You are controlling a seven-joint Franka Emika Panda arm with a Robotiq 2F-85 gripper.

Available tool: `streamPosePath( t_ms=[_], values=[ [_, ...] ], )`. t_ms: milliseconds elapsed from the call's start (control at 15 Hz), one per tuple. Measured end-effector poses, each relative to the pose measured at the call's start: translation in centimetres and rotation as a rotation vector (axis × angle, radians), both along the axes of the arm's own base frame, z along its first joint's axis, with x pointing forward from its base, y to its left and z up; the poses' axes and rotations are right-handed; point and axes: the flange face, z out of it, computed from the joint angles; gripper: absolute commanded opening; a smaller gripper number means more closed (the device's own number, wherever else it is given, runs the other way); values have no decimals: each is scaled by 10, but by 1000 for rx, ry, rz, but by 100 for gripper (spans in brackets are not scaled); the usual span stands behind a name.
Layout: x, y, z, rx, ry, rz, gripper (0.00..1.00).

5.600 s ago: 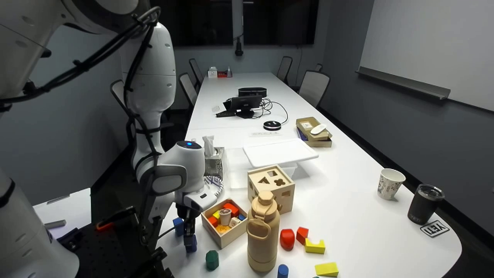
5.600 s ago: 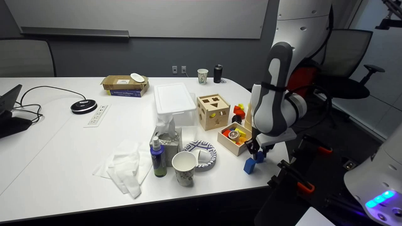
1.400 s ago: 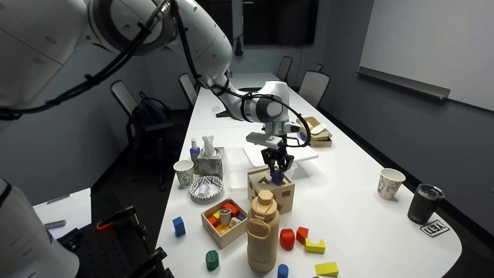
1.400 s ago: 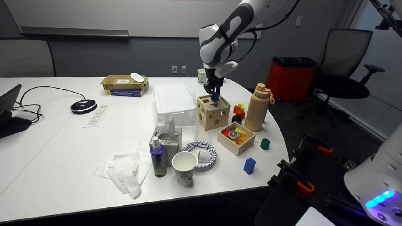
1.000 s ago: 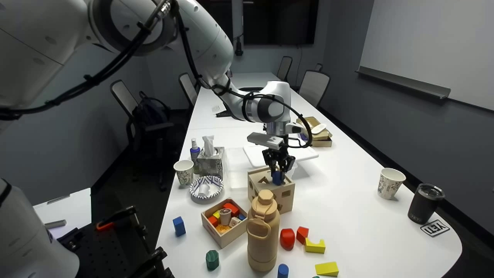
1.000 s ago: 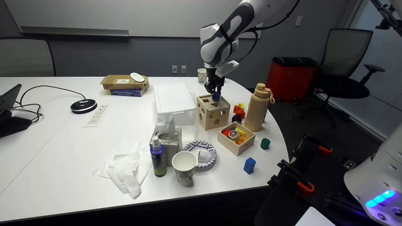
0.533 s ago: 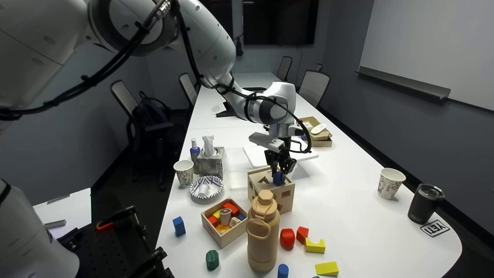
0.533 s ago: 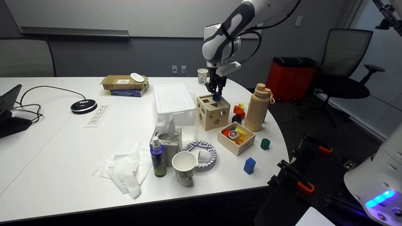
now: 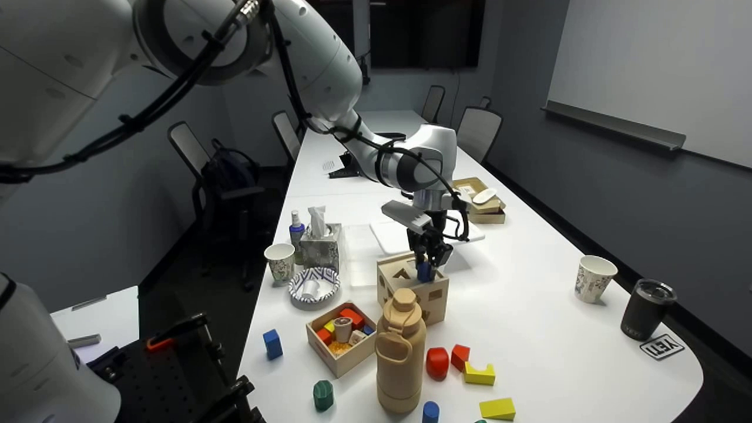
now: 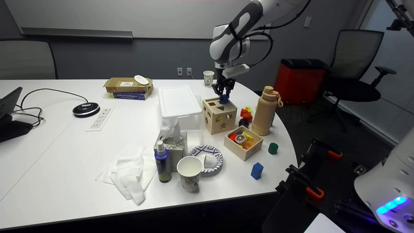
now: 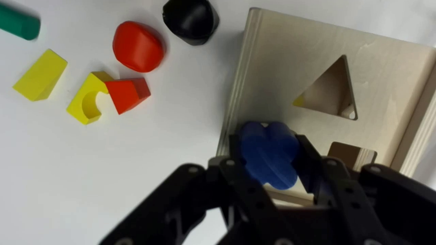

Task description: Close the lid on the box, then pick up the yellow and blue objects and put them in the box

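Observation:
The wooden box [image 9: 433,301] stands with its flat lid [image 11: 381,85] on top; the lid's triangle and square holes show in the wrist view. My gripper [image 9: 425,268] is shut on a dark blue clover-shaped block [image 11: 269,153]. The block is over the lid's clover hole, which it mostly hides; I cannot tell how far it is in. A yellow wedge [image 11: 40,75] and a yellow arch [image 11: 81,105] lie on the table. Another blue block [image 9: 272,345] and a blue cylinder [image 9: 430,413] stand there too. Some yellow shows inside the box through the triangle hole.
A tan bottle [image 9: 401,358] stands close in front of the box. A wooden tray of blocks [image 10: 237,152] is beside it. A clear bin with a white lid [image 10: 179,100] stands close by. Red blocks [image 11: 138,47], a black block [image 11: 190,20] and green blocks [image 9: 323,395] lie around.
Since the oldest frames, my gripper has carried the blue clover block from the table beside the tray to the box's top. Over the last second the hand has shifted and tilted slightly.

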Motion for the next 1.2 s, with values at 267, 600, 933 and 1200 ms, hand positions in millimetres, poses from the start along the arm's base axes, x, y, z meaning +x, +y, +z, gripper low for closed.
streamPosePath(
  t_ms=[267,600,933,1200],
  values=[
    [0,1,0,-4,-4,-37,17],
    [0,3,0,-16,-5,-72,17],
    [1,4,-1,-27,-7,-109,17],
    [1,4,-1,-31,-7,-126,17]
  ],
)
